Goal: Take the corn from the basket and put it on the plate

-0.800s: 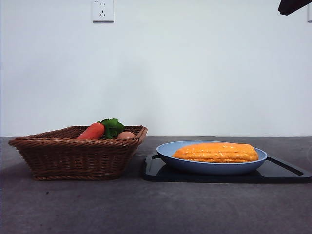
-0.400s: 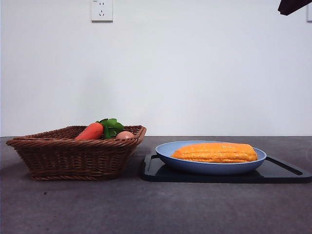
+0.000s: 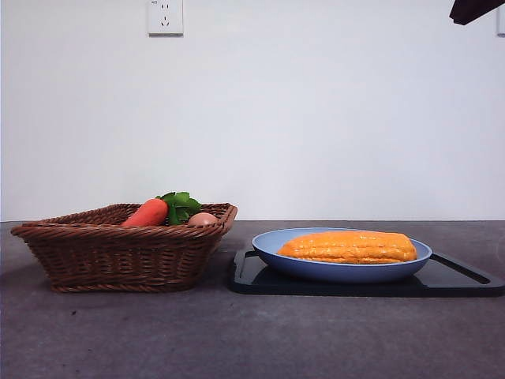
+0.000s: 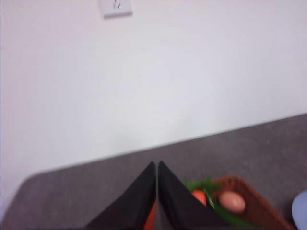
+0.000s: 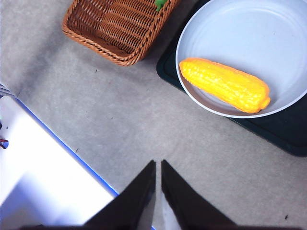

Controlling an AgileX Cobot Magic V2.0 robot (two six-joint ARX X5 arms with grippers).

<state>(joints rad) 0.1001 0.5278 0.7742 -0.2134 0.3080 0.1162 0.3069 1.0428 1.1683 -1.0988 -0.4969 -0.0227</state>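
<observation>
The corn [image 3: 348, 246] [image 5: 224, 85] lies lengthwise in the light-blue plate [image 3: 342, 271] [image 5: 240, 28], free of any gripper. Left of the plate sits the brown wicker basket [image 3: 122, 254] [image 5: 120, 24] [image 4: 254, 206]. My right gripper [image 5: 158, 165] is shut with nothing in it, high over the bare table in front of the plate. Its arm shows only as a black tip [image 3: 473, 9] at the top right of the front view. My left gripper [image 4: 157, 166] is also shut and holds nothing, raised above the basket.
Under the plate lies a flat black tray [image 3: 458, 280] [image 5: 283, 129]. A carrot [image 3: 147, 212] with green leaves [image 3: 181, 205] and a brown egg [image 3: 203, 219] [image 4: 232, 201] rest in the basket. The table's blue-lined front edge [image 5: 67, 143] runs near the right gripper. A wall outlet [image 3: 165, 16] is behind.
The right arm, the corn and the plate have not moved. The front view shifts a couple of pixels, nothing more.
</observation>
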